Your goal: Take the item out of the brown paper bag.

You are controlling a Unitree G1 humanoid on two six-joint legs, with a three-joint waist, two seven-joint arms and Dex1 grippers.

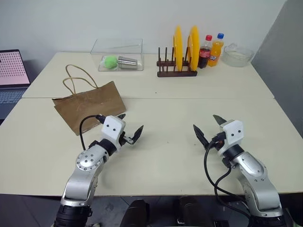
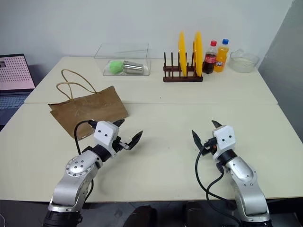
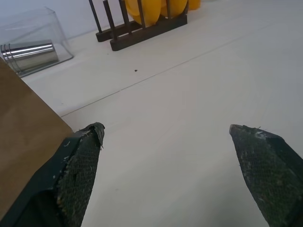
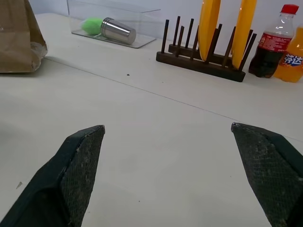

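Observation:
The brown paper bag point(image 1: 87, 107) stands upright on the table at the left, its two cord handles looped toward the back. The item is hidden; nothing of it shows outside the bag. My left gripper point(image 1: 130, 125) hovers just to the right of the bag's near right corner, open and empty, and the bag's edge point(image 3: 23, 137) shows beside one of its fingers. My right gripper point(image 1: 208, 125) stands open and empty over bare table at the right, well apart from the bag point(image 4: 19, 38).
At the back, a clear box point(image 1: 118, 56) holds a green ball point(image 1: 110, 61) and a steel cup point(image 1: 128, 62). A wooden rack point(image 1: 177, 71) carries two yellow plates, with two soda bottles point(image 1: 210, 51) and a glass bowl point(image 1: 238, 55) to its right. A laptop point(image 1: 12, 71) sits far left.

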